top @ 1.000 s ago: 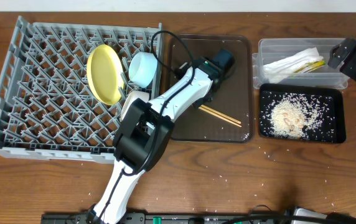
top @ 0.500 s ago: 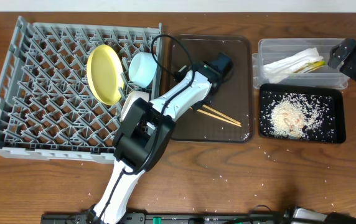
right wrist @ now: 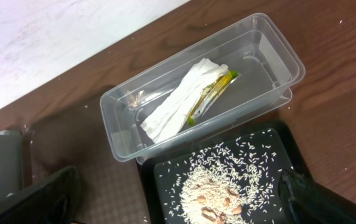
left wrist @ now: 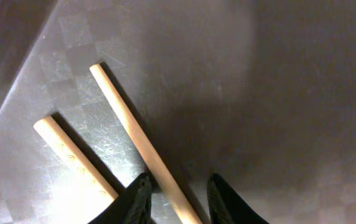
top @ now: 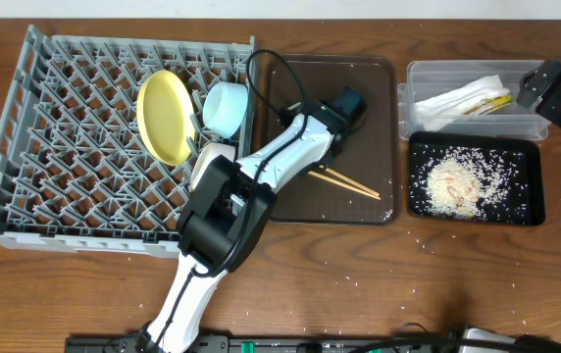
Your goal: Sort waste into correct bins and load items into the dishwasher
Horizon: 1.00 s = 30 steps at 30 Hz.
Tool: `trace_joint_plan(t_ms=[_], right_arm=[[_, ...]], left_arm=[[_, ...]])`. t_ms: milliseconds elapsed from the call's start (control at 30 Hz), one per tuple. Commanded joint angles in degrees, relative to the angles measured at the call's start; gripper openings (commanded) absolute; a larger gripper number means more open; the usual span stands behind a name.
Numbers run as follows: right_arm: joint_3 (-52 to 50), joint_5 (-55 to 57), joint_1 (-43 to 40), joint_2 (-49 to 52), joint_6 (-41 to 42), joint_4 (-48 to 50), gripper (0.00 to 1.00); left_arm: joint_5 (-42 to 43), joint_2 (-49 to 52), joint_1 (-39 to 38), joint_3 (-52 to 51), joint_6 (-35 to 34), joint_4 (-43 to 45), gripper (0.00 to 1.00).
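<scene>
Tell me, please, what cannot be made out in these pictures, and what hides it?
- Left wrist: chopsticks and left claw run off the bottom edge.
- Overhead: left claw's tips hidden under its wrist.
- Overhead: white dish in the rack, half under the left arm; cup or bowl unclear.
- Right wrist: right claw shows only as dark blurs at the bottom corners.

Dark brown tray (top: 374, 147) lies flat on wood table (top: 65, 284), approx. centre.
</scene>
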Motion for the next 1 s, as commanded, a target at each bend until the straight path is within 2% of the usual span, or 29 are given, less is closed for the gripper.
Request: trace_joint_plan(t_ms=[0, 133, 433, 667, 833, 867, 967], right_arm=[[0.74, -0.24, -0.11, -0.13, 0.72, -0.07, 0.99], [0.74, -0.24, -0.11, -0.13, 0.70, -0.07, 0.99], [0.74, -0.24, -0.11, -0.13, 0.70, -0.07, 0.99], [0.74, -0.24, -0.11, -0.13, 0.72, -0.07, 0.99], [0.74, -0.24, -0.11, -0.13, 0.72, -0.04, 0.99], [0.74, -0.24, -0.11, -0.13, 0.72, -0.07, 0.99], [0.74, -0.24, -0.11, -0.13, 0.72, -0.07, 0.99]], left_arm=[[0.85, 1.62, 0.07, -3.04, 6.14, -0.59, 0.29], [1.86, 1.62, 0.09, -3.80, 6.14, -0.17, 0.22], [2.01, 1.62, 0.13, -3.80, 8.35, 4.04, 0.22], [2.01, 1.62, 0.07, -3.80, 16.83, 11.47, 0.19], [2.51, 1.62, 0.07, -3.80, 19.67, 9.81, 0.19], [3.67, 1.62, 0.07, -3.85, 20.90, 9.44, 0.14], [7.65, 1.62, 0.00, -3.91, 26.03, 9.79, 0.11]])
